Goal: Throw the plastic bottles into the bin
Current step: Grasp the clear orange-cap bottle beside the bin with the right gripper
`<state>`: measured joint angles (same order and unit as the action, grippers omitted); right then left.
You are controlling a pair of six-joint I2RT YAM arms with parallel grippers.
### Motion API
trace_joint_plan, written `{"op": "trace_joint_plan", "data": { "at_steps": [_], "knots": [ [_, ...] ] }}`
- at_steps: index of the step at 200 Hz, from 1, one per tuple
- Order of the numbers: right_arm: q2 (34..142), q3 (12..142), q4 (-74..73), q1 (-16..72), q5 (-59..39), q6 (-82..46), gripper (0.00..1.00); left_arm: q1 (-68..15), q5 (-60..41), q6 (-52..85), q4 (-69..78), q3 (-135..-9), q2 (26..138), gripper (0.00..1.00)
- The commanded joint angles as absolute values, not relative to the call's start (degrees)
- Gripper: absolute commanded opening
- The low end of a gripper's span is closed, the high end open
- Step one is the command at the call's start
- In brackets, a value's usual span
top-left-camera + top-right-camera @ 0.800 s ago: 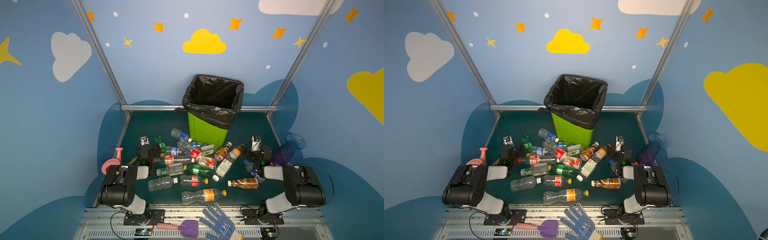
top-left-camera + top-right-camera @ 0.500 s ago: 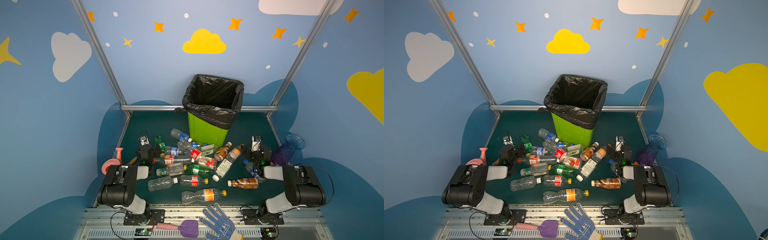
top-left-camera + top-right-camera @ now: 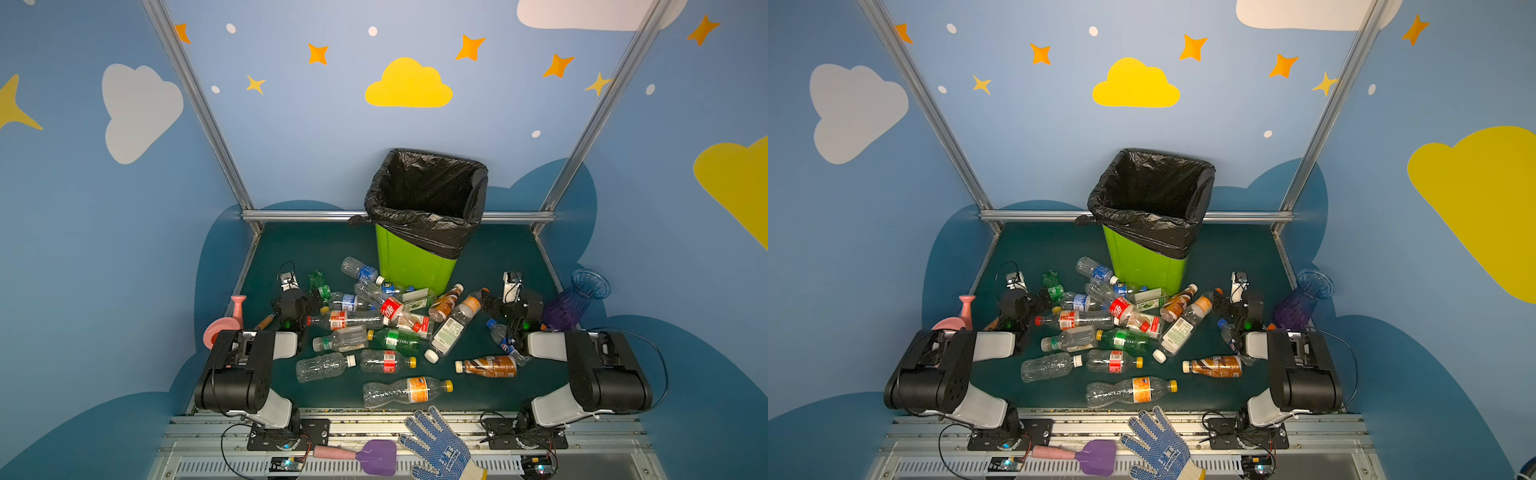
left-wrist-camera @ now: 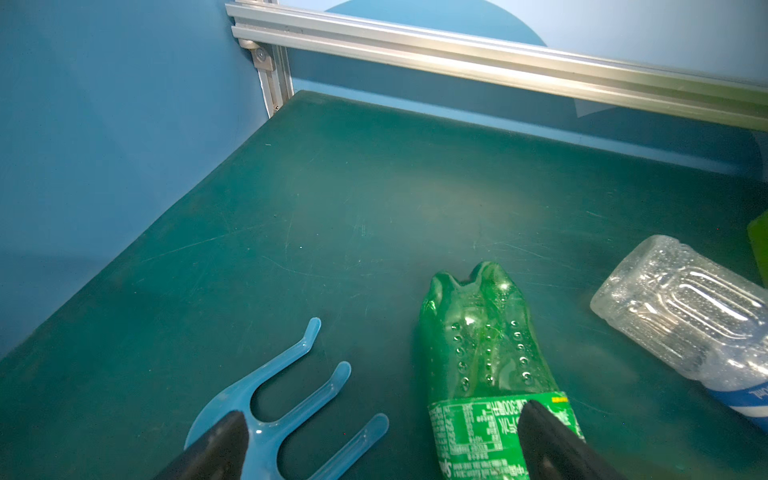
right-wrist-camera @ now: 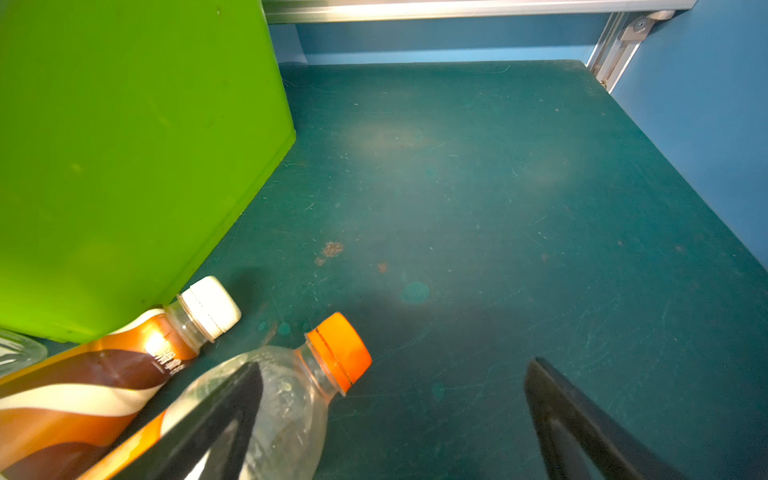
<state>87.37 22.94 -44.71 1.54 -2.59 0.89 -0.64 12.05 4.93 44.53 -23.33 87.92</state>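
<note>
Several plastic bottles (image 3: pixel 386 328) (image 3: pixel 1117 328) lie in a heap on the green mat in front of the lime-green bin (image 3: pixel 411 266) (image 3: pixel 1142 266) with its black bag. At the heap's left edge my left gripper (image 3: pixel 311 300) (image 4: pixel 382 411) stands open and low; one finger lies over the label of a green bottle (image 4: pixel 478 345), the other over a blue toy rake (image 4: pixel 291 395). My right gripper (image 3: pixel 487 305) (image 5: pixel 395 365) is open at the heap's right edge. One of its fingers is over a clear bottle with an orange cap (image 5: pixel 291 399), beside a brown bottle (image 5: pixel 104 374). Neither gripper holds anything.
A pink watering can (image 3: pixel 224 324) stands left of the left arm and a blue-purple vase (image 3: pixel 573 303) right of the right arm. A dotted blue glove (image 3: pixel 436 444) and a purple toy spade (image 3: pixel 374 455) lie on the front rail. Aluminium frame posts border the mat.
</note>
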Motion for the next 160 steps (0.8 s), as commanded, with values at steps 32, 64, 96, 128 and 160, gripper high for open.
{"op": "trace_joint_plan", "data": {
  "at_steps": [32,64,96,128,160],
  "knots": [
    [86.5,23.9,-43.9,1.3,-3.0,0.5,0.98,-0.4,11.7,5.4,44.2,-23.4,87.4,1.00],
    [82.1,32.8,-23.5,1.4,-2.3,-0.7,0.98,-0.4,12.7,5.1,36.6,-27.4,84.6,1.00],
    [76.7,42.1,1.9,2.4,0.2,-7.2,0.98,-0.6,14.9,11.6,6.6,-41.0,79.1,1.00],
    [74.4,47.6,19.8,2.4,1.8,-12.2,0.98,-0.8,14.6,15.7,4.9,-39.6,72.7,1.00],
    [74.3,50.8,28.2,2.2,-1.7,-18.2,0.98,-1.5,14.3,17.8,1.9,-39.2,68.7,1.00]
  ]
}}
